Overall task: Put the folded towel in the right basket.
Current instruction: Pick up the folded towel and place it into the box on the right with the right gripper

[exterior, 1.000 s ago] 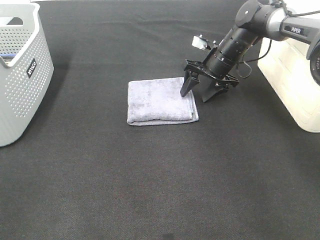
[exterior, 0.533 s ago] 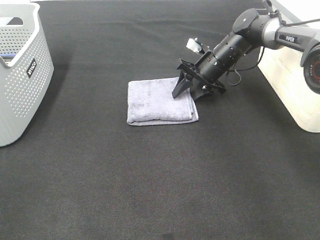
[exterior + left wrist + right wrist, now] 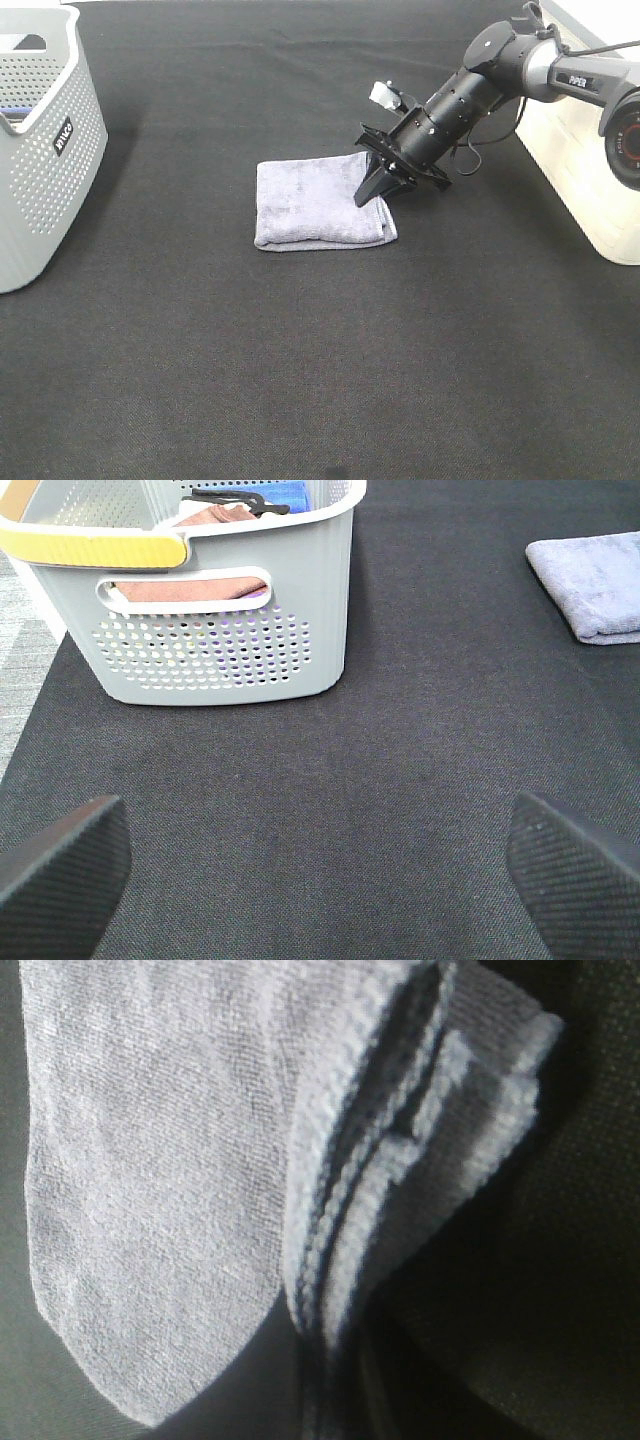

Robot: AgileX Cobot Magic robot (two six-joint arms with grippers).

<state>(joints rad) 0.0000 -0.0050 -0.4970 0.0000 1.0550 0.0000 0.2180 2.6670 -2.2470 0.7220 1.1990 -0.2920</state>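
Right wrist view is filling with the layered edge of the folded towel, fingertips lost in shadow | right basket is running off-frame | right gripper, arm slanting down, is pinching the towel's right edge, towel lying on the black table | left gripper is hanging wide open near the grey basket

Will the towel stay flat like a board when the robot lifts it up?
Probably not. The towel looks soft and fuzzy, so it should droop. Its folded layers sit loose at the edge, so they may open.
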